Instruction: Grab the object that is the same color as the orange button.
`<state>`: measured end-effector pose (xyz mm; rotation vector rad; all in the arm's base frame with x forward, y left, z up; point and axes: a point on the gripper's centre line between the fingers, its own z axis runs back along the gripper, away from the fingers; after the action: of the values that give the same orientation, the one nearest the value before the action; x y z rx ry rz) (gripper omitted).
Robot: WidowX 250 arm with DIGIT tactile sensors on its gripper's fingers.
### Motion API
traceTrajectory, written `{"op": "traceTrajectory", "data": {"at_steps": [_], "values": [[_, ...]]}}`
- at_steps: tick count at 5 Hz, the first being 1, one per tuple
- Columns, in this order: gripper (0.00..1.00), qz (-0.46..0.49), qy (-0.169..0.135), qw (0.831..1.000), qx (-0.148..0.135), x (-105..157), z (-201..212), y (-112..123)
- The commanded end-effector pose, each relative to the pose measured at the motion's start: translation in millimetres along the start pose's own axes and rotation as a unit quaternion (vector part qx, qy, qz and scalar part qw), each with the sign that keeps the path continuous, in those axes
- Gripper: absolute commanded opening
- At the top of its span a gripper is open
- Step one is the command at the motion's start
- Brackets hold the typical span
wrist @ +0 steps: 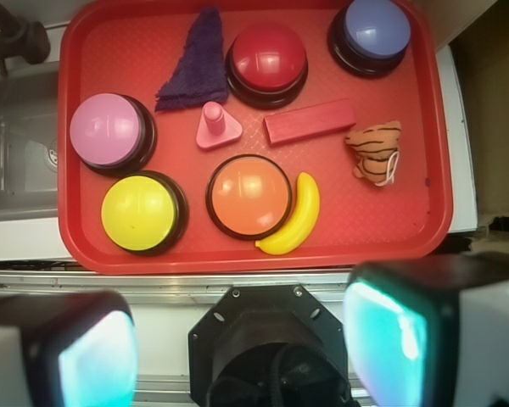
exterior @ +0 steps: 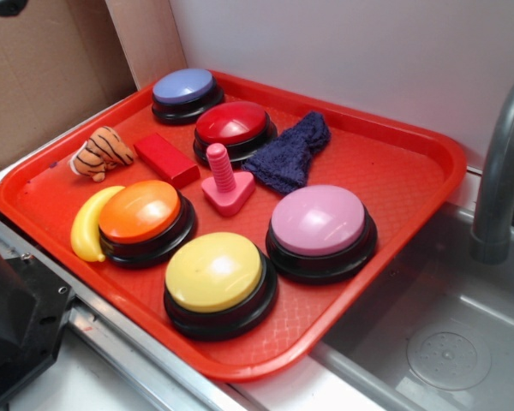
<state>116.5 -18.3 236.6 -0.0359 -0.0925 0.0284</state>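
The small orange plush tiger (exterior: 103,152) (wrist: 375,151) lies on its side at the left end of the red tray (exterior: 394,171) (wrist: 76,51), beside a red block (exterior: 166,159) (wrist: 310,122). The orange button (exterior: 140,211) (wrist: 249,196) sits near the tray's front edge with a yellow banana (exterior: 89,224) (wrist: 294,219) against it. My gripper (wrist: 242,343) hangs high above the tray's near edge, well clear of everything. It is open, its two fingers spread wide with nothing between them. The exterior view shows only a bit of the gripper.
Also on the tray: a yellow button (exterior: 214,274), pink button (exterior: 319,223), red button (exterior: 233,126), blue button (exterior: 185,89), a pink screw-shaped toy (exterior: 225,184) and a dark blue cloth (exterior: 289,152). A grey sink (exterior: 445,342) with a faucet (exterior: 501,163) lies to the right of the tray.
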Motion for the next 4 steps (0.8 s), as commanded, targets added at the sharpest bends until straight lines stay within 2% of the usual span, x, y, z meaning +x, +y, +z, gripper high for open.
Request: {"op": "traceTrajectory", "data": {"at_steps": [1, 3, 4], "values": [[1.00, 0.000, 0.000, 1.000, 0.000, 0.0, 0.0, 0.0], [1.00, -0.015, -0.012, 1.000, 0.011, 13.7, -16.3, 11.8], [1.00, -0.013, -0.018, 1.000, 0.006, 22.3, -29.6, 28.4]]}}
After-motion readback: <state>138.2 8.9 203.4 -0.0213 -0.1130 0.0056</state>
